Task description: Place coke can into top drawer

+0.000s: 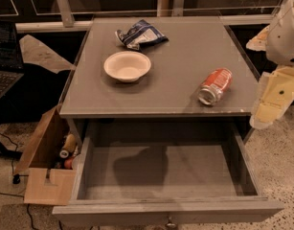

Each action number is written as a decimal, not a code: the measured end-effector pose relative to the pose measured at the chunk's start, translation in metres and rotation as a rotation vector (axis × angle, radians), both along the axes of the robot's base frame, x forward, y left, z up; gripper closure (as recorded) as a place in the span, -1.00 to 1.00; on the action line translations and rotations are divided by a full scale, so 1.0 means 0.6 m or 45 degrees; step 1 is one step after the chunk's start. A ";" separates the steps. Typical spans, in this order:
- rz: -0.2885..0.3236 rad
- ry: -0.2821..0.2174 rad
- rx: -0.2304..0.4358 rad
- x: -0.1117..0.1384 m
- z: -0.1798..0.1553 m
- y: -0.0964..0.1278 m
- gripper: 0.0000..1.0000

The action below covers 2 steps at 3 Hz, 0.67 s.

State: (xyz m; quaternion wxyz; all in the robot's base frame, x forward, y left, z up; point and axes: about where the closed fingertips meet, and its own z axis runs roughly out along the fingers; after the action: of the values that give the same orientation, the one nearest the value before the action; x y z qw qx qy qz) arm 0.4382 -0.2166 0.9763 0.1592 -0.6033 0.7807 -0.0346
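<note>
The coke can (pixel 215 86) lies on its side on the grey cabinet top (pixel 180 56), near the front right edge, its silver end facing the front. The top drawer (pixel 161 171) is pulled open below it, its flat grey bottom bare, with a small metal knob (pixel 171 223) on its front. My gripper (pixel 271 102) hangs at the right edge of the view, just right of the cabinet's front corner and a little right of the can, not touching it.
A white round bowl (pixel 127 65) sits at the middle left of the cabinet top, a blue-and-white snack bag (pixel 139 34) behind it. A brown cardboard box (pixel 46 162) with cans stands on the floor at the left. A laptop (pixel 5 56) is at the far left.
</note>
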 end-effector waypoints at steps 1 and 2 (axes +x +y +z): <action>0.000 0.000 0.000 0.000 0.000 0.000 -1.00; 0.175 0.010 -0.040 0.000 0.011 0.017 -1.00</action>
State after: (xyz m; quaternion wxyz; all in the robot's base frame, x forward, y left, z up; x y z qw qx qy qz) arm 0.4381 -0.2062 0.9831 0.1487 -0.6581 0.7373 -0.0334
